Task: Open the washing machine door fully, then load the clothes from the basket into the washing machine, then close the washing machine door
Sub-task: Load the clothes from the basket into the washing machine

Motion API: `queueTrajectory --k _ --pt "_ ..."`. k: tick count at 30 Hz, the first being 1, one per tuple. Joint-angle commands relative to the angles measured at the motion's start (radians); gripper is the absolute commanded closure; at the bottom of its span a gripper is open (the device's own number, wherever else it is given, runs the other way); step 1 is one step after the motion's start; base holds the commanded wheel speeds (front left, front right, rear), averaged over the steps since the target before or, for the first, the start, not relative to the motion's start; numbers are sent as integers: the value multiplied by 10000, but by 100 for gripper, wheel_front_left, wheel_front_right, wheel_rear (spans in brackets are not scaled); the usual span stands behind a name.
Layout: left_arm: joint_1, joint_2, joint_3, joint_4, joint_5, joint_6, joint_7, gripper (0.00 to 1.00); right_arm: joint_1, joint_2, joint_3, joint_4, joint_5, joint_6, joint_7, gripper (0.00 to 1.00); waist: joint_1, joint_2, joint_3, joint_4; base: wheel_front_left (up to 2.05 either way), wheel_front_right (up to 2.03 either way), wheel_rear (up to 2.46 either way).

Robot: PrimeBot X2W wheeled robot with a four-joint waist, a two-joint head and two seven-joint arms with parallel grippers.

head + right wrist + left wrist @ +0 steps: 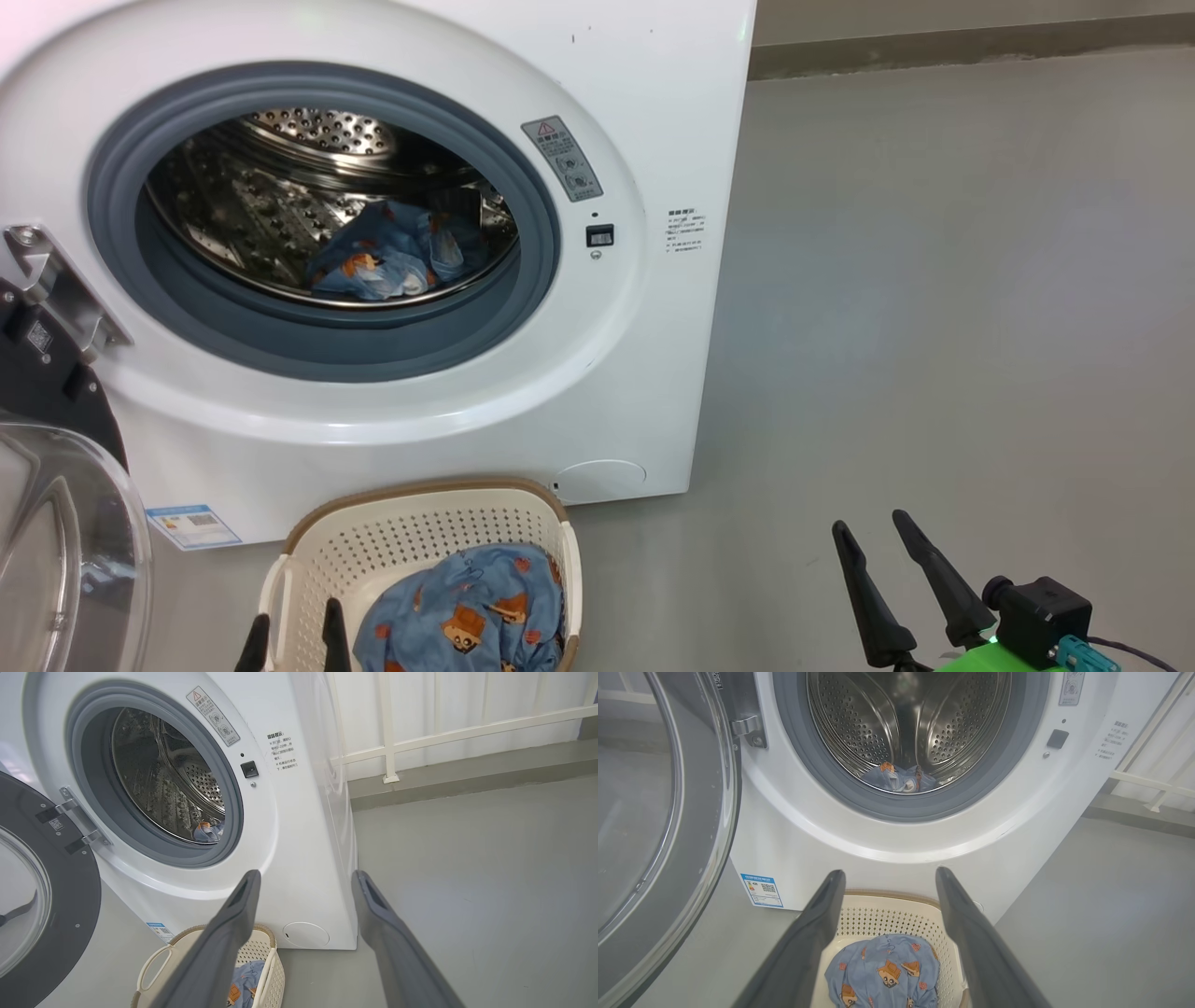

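Note:
The white washing machine (607, 373) stands with its door (56, 523) swung wide to the left. One light-blue printed garment (392, 252) lies in the steel drum. On the floor in front of the machine, the cream basket (420, 523) holds more of the clothes (467, 607). My left gripper (295, 613) hovers open over the basket's near left side, fingers apart and empty; the left wrist view frames the basket clothes (882, 970) between its fingers (817, 924). My right gripper (870, 521) is open and empty over bare floor, right of the basket.
Grey floor (934, 280) stretches to the right of the machine. A white railing (420, 737) and a low kerb run behind it. The open door (70, 905) takes up the space left of the basket (271, 961).

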Motion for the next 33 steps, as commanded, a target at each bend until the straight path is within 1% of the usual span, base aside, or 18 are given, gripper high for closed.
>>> queueTrajectory --k 1,25,33 --pt "-132 93 319 -311 -26 74 -63 0 -178 6 249 -244 -97 17 -48 0 1 0 14 0 0 0 0" --pt "-377 93 264 -146 -96 -23 -63 0 -340 138 293 -178 -43 17 -48 0 1 0 297 128 0 0 0" --pt "-353 93 401 -130 -19 -37 -63 0 -286 181 243 -152 -54 17 -48 0 1 0 255 193 0 0 0"
